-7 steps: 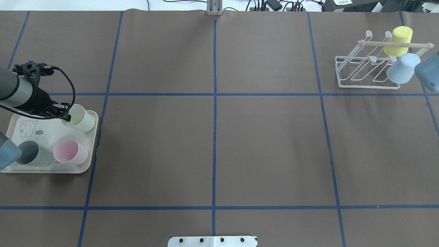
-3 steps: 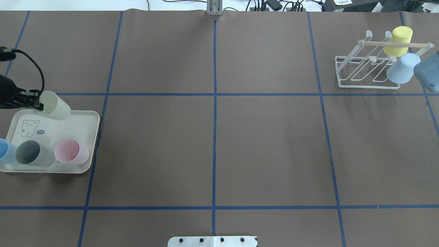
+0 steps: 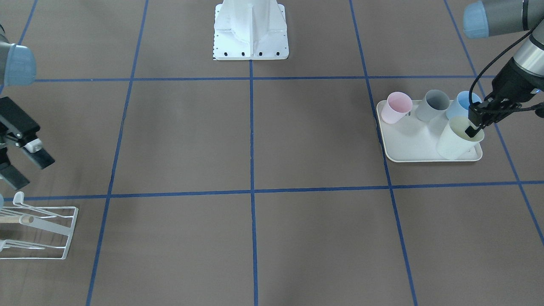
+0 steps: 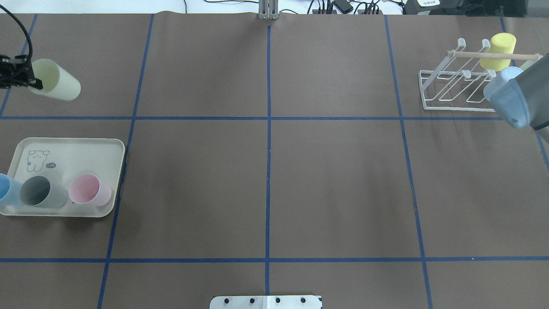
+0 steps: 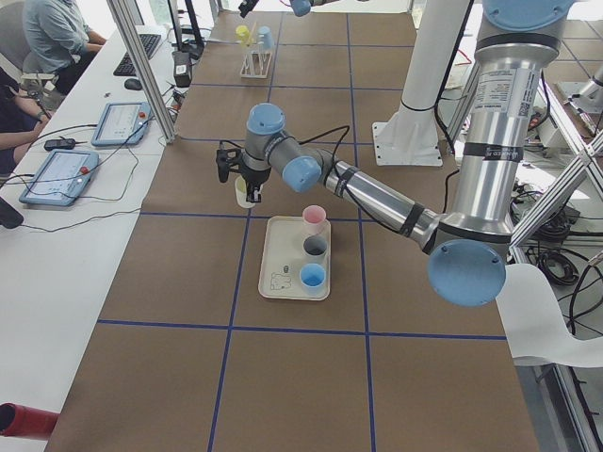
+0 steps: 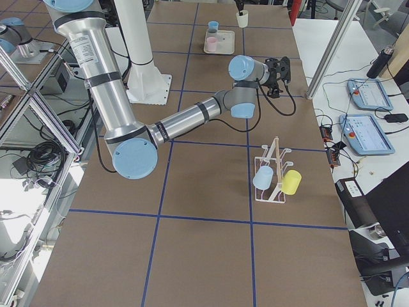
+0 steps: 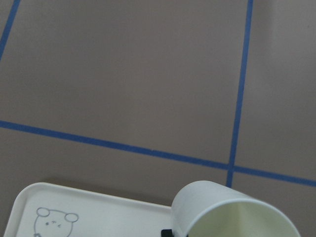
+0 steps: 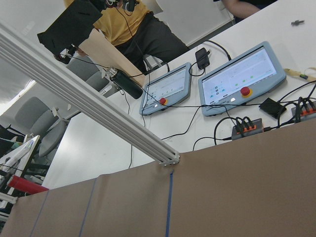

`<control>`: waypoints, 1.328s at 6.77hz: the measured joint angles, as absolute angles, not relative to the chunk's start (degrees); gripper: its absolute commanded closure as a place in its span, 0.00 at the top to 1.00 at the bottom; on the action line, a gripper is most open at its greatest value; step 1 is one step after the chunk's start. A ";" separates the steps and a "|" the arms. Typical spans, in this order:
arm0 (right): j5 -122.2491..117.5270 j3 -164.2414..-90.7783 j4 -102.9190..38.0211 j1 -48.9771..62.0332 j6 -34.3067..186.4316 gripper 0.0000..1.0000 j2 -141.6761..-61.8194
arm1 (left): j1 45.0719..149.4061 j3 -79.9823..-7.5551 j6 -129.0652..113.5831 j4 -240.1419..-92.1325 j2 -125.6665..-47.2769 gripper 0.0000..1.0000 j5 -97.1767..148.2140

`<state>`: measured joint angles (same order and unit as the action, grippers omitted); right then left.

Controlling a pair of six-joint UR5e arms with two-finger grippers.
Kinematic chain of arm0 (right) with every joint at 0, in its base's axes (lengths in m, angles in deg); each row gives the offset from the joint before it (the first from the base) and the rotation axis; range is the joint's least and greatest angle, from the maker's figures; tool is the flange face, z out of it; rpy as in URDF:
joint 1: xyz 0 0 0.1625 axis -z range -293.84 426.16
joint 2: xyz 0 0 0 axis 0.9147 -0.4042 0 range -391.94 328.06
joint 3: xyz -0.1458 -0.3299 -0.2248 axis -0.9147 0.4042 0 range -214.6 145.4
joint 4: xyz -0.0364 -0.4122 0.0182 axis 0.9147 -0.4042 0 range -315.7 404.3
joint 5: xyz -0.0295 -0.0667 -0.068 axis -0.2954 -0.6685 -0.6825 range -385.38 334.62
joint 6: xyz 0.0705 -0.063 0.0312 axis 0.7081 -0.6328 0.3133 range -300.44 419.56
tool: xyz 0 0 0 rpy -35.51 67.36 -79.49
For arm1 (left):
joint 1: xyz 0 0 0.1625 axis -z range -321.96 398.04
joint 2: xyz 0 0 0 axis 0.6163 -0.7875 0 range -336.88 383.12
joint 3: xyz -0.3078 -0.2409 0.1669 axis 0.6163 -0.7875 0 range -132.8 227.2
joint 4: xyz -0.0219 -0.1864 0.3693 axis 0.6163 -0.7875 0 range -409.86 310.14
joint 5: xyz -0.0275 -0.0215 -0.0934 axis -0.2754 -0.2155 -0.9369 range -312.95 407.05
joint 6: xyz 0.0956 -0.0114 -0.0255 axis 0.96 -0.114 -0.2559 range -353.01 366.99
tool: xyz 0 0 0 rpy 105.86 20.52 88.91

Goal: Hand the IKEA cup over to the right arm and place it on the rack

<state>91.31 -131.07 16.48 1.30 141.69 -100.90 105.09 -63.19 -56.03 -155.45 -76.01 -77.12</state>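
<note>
The left gripper [image 3: 472, 127] is pinched narrowly across the wall of a pale yellow-green plastic cup [image 4: 58, 81], with one black finger inside the rim and the other outside. It carries the cup tilted in the air, mouth toward the wrist. In the left side view the cup hangs over the table just past the tray's far short end, apart from it. In the overhead view it sits close to the left border.

The right gripper [image 3: 25, 166] has its two fingers spread wide with nothing between them. It hangs in the air near the white wire rack with a light wooden dowel [image 4: 461, 110], not touching it.

No lettering on either gripper can be read. The cream rounded-corner tray [image 4: 73, 156] bears a small bear drawing and a dark tag, its writing too small to make out. The printed labels on the arm columns in the side views are likewise illegible.

A pink cup [image 4: 90, 189], a grey cup [image 4: 40, 192] and a blue cup [image 4: 6, 189] stand in a row along the tray's edge nearest the robot.

On the rack's right end hang a yellow cup [image 4: 499, 49] and a light blue cup [image 6: 262, 177]. In the overhead view the right arm [image 4: 525, 96] partly covers the light blue cup.

The tray's inner edge lies just beside a blue tape line. Tray and rack are well apart, at opposite ends of the brown paper-covered table [image 4: 334, 180].
</note>
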 measured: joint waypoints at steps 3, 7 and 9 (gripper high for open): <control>86.32 -133.56 16.97 9.71 151.61 1.00 -98.26 | 102.05 -65.85 -79.61 -160.09 -80.97 0.00 -69.00; 73.21 -136.06 17.28 21.13 162.49 1.00 -93.87 | 90.71 -66.21 -113.60 -180.83 -81.24 0.00 -56.11; 68.65 -136.31 18.38 25.60 167.31 1.00 -90.38 | 88.60 -65.56 -128.00 -196.24 -81.11 0.00 -54.72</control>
